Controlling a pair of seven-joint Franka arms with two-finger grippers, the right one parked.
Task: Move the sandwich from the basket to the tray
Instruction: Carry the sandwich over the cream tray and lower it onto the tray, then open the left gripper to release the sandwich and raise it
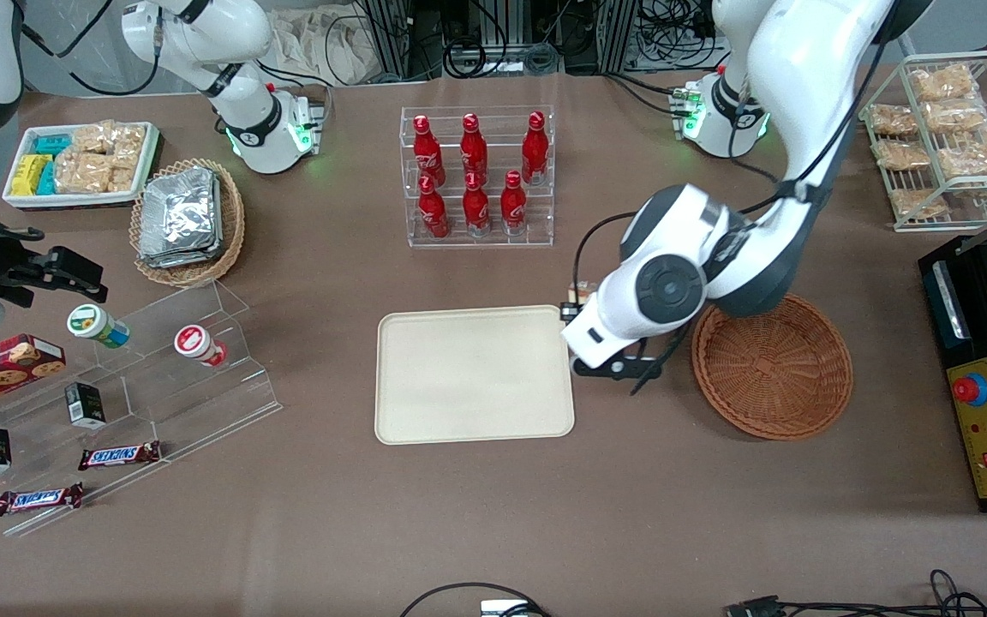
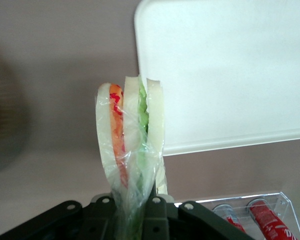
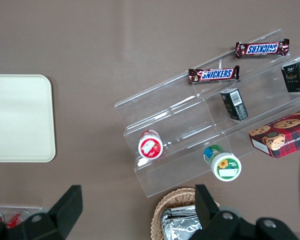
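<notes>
From the front, the left arm's gripper hangs over the brown worktop between the cream tray and the reddish-brown wicker basket, just beside the tray's edge on the working arm's side; the arm's white wrist covers most of it, and only a sliver of the sandwich shows there. The basket holds nothing that can be seen, and the tray's surface is bare. Farther from the camera than the tray stands a clear rack of red bottles. Toward the parked arm's end lie a clear stepped display, two Snickers bars and a tan basket of foil packets. In the left wrist view, the jaws are closed on the wrapped sandwich, gripping it at its narrow end, so that the white bread, orange-red and green layers stand out from the gripper; it is held above the worktop, with the tray close by and bottle bottoms visible. The right wrist view shows the tray's corner, the stepped display, the Snickers bars and a cookie box.
</notes>
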